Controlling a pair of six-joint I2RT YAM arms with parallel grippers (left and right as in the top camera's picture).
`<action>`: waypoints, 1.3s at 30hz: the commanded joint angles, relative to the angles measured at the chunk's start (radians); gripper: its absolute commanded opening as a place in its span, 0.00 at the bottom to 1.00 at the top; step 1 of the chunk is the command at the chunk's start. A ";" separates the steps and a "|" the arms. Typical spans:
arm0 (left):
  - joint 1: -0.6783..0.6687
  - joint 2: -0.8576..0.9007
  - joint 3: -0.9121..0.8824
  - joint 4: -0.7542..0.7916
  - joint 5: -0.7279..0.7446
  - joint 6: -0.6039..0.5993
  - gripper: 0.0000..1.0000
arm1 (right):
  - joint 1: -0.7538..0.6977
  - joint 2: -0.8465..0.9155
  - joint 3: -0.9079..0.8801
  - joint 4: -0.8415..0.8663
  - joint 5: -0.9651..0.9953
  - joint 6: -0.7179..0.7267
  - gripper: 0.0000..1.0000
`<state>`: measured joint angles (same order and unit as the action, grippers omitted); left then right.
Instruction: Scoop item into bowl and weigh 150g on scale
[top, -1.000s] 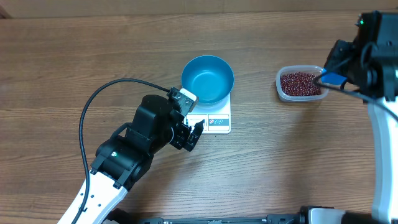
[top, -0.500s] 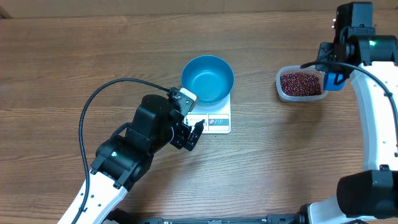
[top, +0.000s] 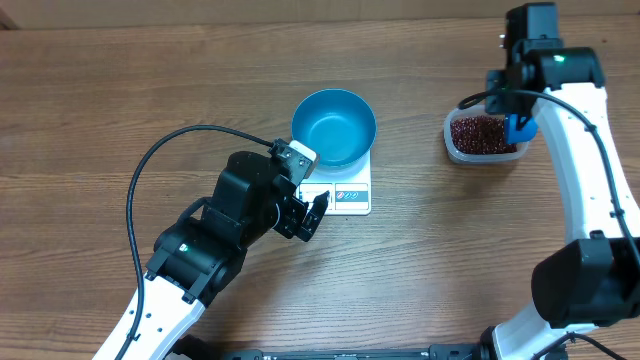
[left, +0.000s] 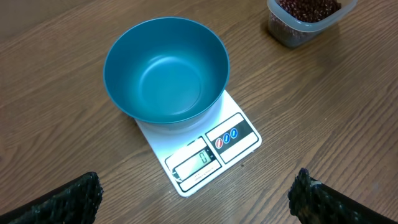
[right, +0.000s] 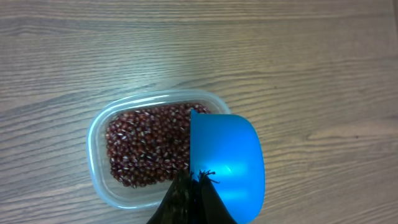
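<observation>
Left gripper (left: 196, 183) spread wide, holding nothing, just short of the scale (left: 233, 134): flat white square, display showing what looks like 0, label strip with round icons, print too small to read. On it sits the bowl (left: 165, 68), deep bright blue, smooth inside. Farther off, the right gripper (right: 194, 180) is clamped on a blue scoop (right: 227, 165) over the red-brown beans (right: 146, 146) in their clear tub (right: 96, 143).

1\. left arm (top: 190, 260): reaches from below-left of the scale (top: 348, 196). The left gripper (top: 312, 218) is just beside the scale's display edge, jaws spread wide, empty.
2\. right arm (top: 585, 150): well right of the scale, bent over. The right gripper (right: 191, 183) is clamped on the blue scoop (right: 227, 165).
</observation>
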<state>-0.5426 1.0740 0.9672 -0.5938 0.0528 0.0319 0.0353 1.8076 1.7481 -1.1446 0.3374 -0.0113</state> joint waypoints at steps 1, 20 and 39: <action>0.002 0.004 -0.006 0.005 0.015 -0.010 0.99 | 0.027 0.010 0.033 0.014 0.071 -0.020 0.04; 0.002 0.004 -0.006 0.009 0.015 -0.010 0.99 | 0.050 0.101 0.032 0.013 0.134 -0.020 0.04; 0.002 0.004 -0.006 0.016 0.015 -0.010 1.00 | 0.057 0.158 0.032 0.032 0.132 -0.016 0.04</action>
<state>-0.5426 1.0740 0.9672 -0.5827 0.0528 0.0319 0.0868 1.9633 1.7485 -1.1183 0.4534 -0.0269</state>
